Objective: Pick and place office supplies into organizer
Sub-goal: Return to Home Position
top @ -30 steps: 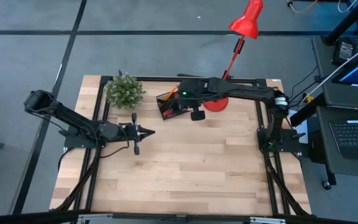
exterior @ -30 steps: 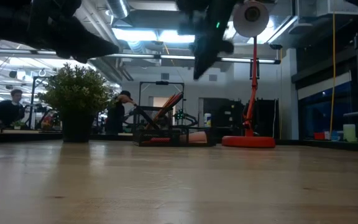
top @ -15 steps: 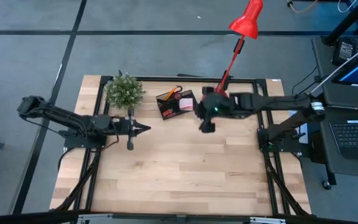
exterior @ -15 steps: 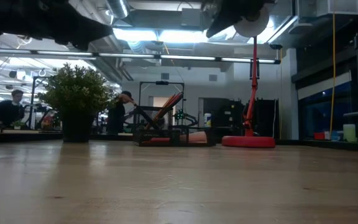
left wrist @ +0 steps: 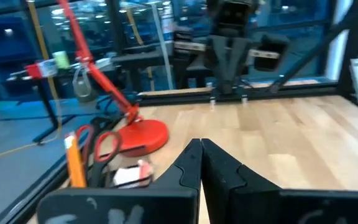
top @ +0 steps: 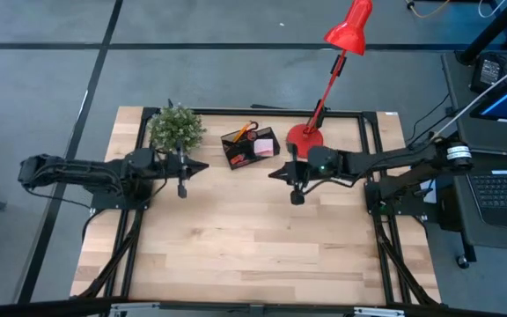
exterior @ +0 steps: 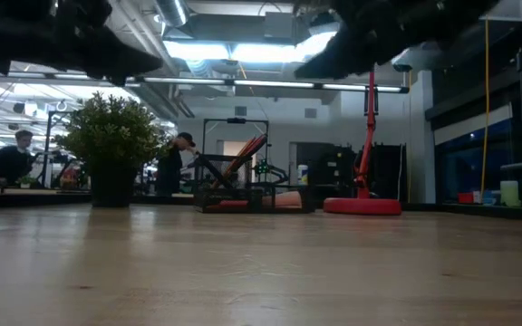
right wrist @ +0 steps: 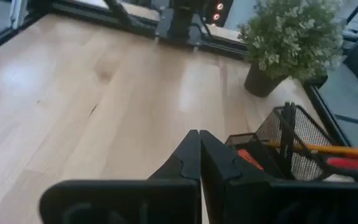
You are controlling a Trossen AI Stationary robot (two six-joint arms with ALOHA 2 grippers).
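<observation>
Symmetrically, both arms stretched inward above the table, left gripper and right gripper both clenched, facing each other.

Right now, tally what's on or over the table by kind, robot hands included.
Potted plant: 1
Red lamp: 1
Black organizer: 1
Robot hands: 2, left hand by the plant, right hand by the lamp base, both shut
Total: 5
</observation>
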